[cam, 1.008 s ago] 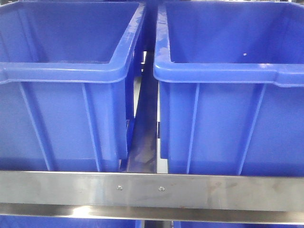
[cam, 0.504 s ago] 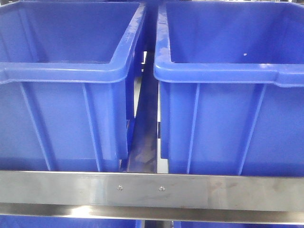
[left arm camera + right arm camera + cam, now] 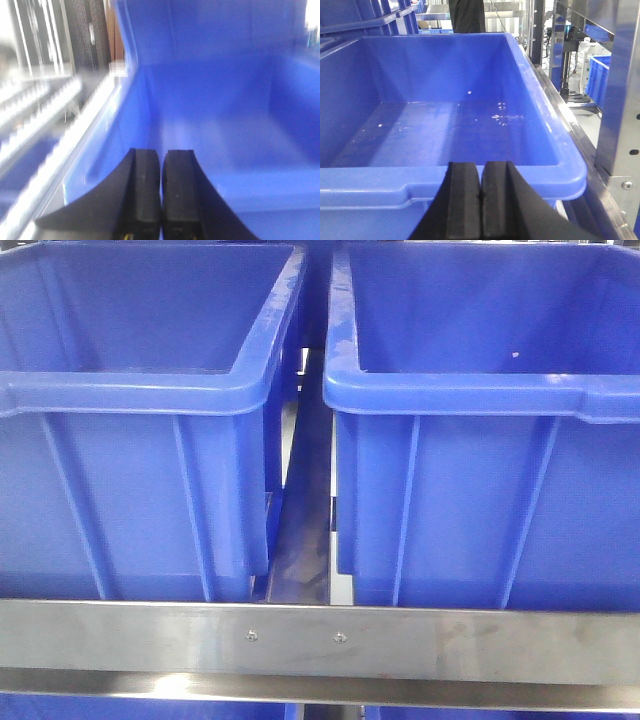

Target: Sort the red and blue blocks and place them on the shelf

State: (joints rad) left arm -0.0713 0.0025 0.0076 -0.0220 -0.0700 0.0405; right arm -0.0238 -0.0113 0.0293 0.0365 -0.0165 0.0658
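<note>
Nothing has shifted in the front view since the earlier frames: both bins and the rail sit as before. No red or blue cube shows in any view, so their place relative to the grippers can't be told.

Stainless-steel shelf (image 3: 320,640), w/ flat brushed front rail and two small screws near the middle, runs across the bottom of the front view. Two large dark-blue plastic bins stand on it side by side, left bin (image 3: 140,490) and right bin (image 3: 480,490), a narrow gap between them.

Left gripper (image 3: 161,187): black fingers pressed together, nothing between them, pointing into a blue bin's interior; view is motion-blurred, so which bin is unclear. White roller tracks (image 3: 40,115) at left, prob. the rack.

Right gripper (image 3: 480,195): fingers closed, empty, just above the near rim of a blue bin (image 3: 470,182) whose floor shows only pale specks.
</note>
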